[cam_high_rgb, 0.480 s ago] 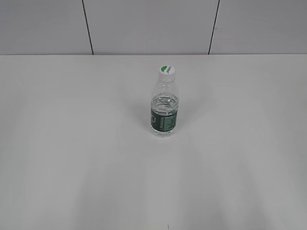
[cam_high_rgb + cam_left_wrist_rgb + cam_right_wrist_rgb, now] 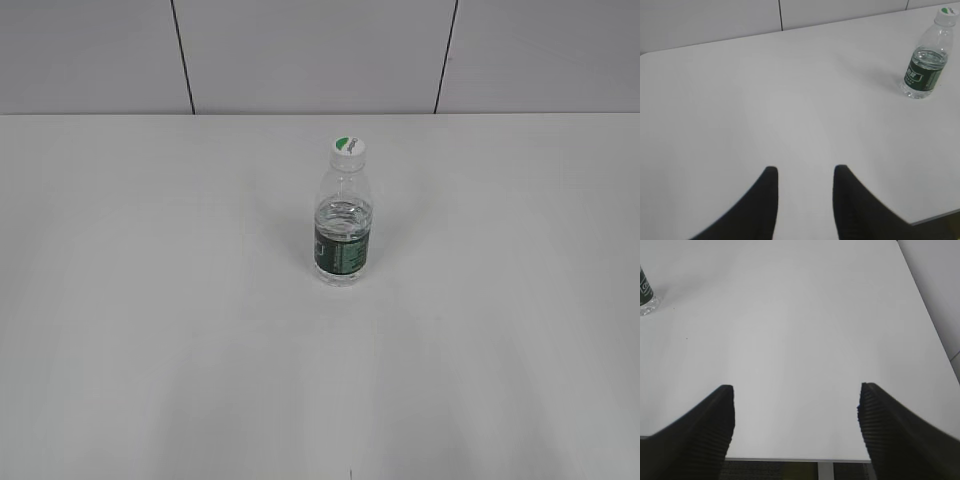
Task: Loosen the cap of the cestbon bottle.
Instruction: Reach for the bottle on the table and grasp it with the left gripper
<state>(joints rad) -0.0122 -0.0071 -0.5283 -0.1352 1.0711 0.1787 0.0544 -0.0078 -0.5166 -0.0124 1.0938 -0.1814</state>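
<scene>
A plain white tabletop [image 2: 150, 330] runs back to a grey panelled wall [image 2: 310, 55]. The left gripper [image 2: 805, 172] hovers over the near edge, jaws partly apart and holding nothing; the right gripper [image 2: 796, 390] hangs above its near edge, spread wide and also empty. The cestbon bottle [image 2: 343, 225] stands upright mid-table, nearer the far edge, its cap [image 2: 347, 147] on, well apart from both grippers
</scene>
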